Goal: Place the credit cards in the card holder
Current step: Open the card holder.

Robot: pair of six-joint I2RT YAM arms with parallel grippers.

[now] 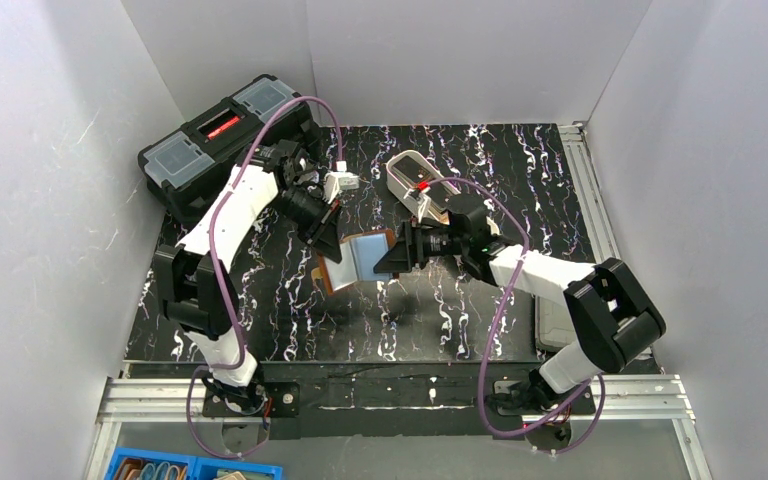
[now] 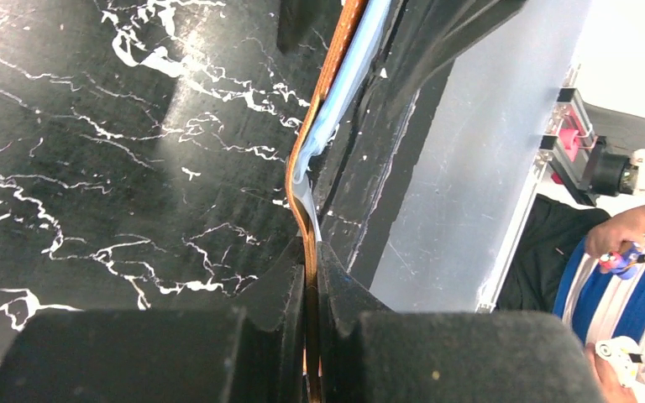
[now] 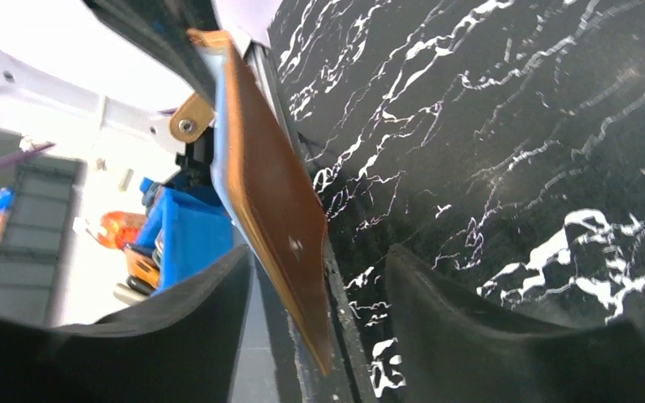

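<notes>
Your left gripper (image 2: 311, 281) is pinched fully closed on the brown leather edge of the card holder (image 1: 360, 258). From its wrist view, the leather runs out in a bend from between the two fingers (image 2: 273, 302), with the blue-grey lining peeling away from it further along. From above, the card holder sits opened out between the two arms over the middle of the marbled table (image 1: 460, 320), lining side up and raised well off the surface. That hold reads as an anchor: one flap pinned so the pockets stay spread and reachable for a card. Your right gripper (image 1: 397, 255) is at the opposite flap with its jaws standing well apart. In its wrist view the brown flap hangs in the gap, with daylight on both sides and neither pad pressing it, so only the left side appears to carry the card holder. No credit cards can be picked out; none shows in either gripper, and dark cards would be hard to tell from this dark table. The white tray (image 1: 410, 175) and black toolbox (image 1: 222, 140) sit further back, apart from the work.
</notes>
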